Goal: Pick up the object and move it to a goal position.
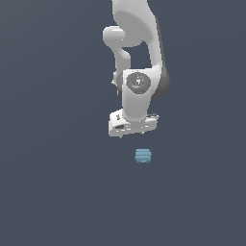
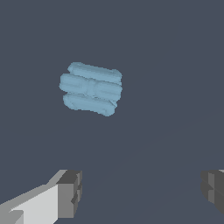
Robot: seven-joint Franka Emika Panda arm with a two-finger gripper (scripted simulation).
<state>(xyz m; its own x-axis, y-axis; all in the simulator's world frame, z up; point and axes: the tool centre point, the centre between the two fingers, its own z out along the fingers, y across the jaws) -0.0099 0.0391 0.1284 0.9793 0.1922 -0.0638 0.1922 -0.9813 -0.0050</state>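
Starting from the wrist view since that's the closest look: the gripper [image 2: 140, 192] is sitting wide open, with one grey finger pad [image 2: 70, 192] showing on one side and the other one just peeking in at the opposite edge of the frame. There's a big gap of bare dark surface between them and nothing is being held. The white finger body behind the nearer pad is trailing off toward the corner.

A bit further out in that same view, the object [image 2: 91, 89] is lying on the dark blue-grey floor [image 2: 175, 65]. It's a small light-blue lump made of what looks like three stacked ridges running side by side, slightly tilted in the frame. It's sitting clear of both pads, not touching either one, and it isn't lined up in the gap between them.

Moving to the exterior view, the gripper [image 1: 133, 132] is hanging just above the object [image 1: 143, 155], which is resting on the floor [image 1: 48, 192] a little toward the exterior view's right of the hand. The fingers are too small to make out from here. Behind and above that, the white arm [image 1: 137, 57] is rising up and going out of frame at the top.
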